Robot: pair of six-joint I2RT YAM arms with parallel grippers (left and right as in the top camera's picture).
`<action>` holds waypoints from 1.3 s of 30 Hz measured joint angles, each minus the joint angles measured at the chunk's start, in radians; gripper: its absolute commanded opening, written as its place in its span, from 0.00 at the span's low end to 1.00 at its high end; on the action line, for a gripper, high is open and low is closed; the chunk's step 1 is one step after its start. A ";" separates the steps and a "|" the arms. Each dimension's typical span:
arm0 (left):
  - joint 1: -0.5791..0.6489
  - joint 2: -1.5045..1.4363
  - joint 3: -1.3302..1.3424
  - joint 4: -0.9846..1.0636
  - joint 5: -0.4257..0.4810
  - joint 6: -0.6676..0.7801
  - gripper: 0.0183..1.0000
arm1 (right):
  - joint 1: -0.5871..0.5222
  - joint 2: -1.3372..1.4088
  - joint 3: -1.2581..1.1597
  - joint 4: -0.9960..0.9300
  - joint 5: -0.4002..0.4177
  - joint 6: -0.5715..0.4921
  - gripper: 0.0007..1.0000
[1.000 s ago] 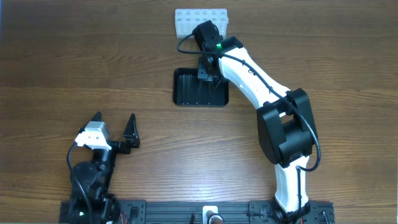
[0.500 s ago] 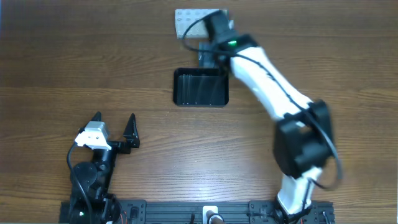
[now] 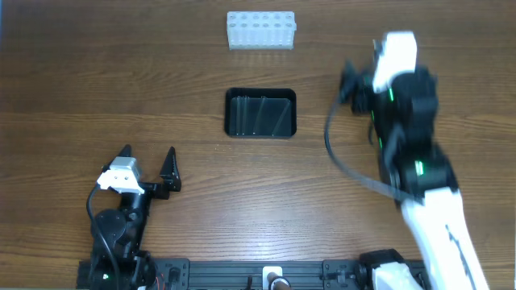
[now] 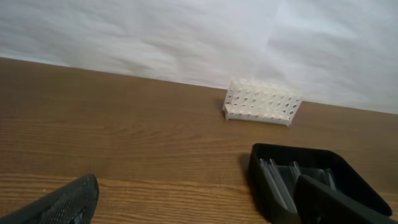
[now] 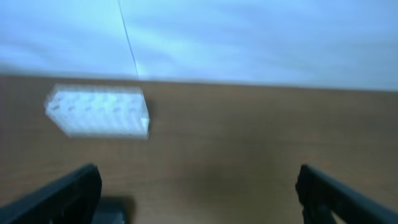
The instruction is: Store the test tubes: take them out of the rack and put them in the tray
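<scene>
The white test tube rack (image 3: 260,31) stands at the far edge of the table, and I see no tubes sticking out of it (image 4: 261,102) (image 5: 99,111). In front of it sits the black tray (image 3: 230,114) with several clear tubes (image 3: 262,114) lying inside (image 4: 281,177). My right gripper (image 3: 349,84) hangs to the right of the tray, apart from it, open with nothing between its fingers (image 5: 56,196). My left gripper (image 3: 147,163) rests open at the near left, far from tray (image 4: 348,163) and rack.
Bare wooden table surrounds the tray and the rack. A pale wall rises behind the table's far edge. The arm bases and a black rail run along the near edge.
My right arm has swung away from the tray and rack, to the right and back toward its base. The tray now shows uncovered. The left arm has not moved.
</scene>
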 measured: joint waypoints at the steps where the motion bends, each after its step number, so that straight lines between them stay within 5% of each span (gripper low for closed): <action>1: 0.000 0.000 0.000 0.000 0.000 0.000 1.00 | -0.011 -0.077 -0.072 0.015 0.001 -0.016 0.99; 16: 0.000 0.000 0.000 0.000 0.000 0.000 1.00 | -0.141 -0.764 -0.590 0.077 -0.014 -0.073 0.99; 31: 0.000 0.000 0.000 0.000 0.000 0.000 1.00 | -0.142 -1.001 -0.873 0.330 -0.055 -0.018 0.99; 39: 0.000 0.000 0.000 0.000 0.000 0.000 1.00 | -0.142 -1.003 -0.894 0.272 -0.062 0.007 0.99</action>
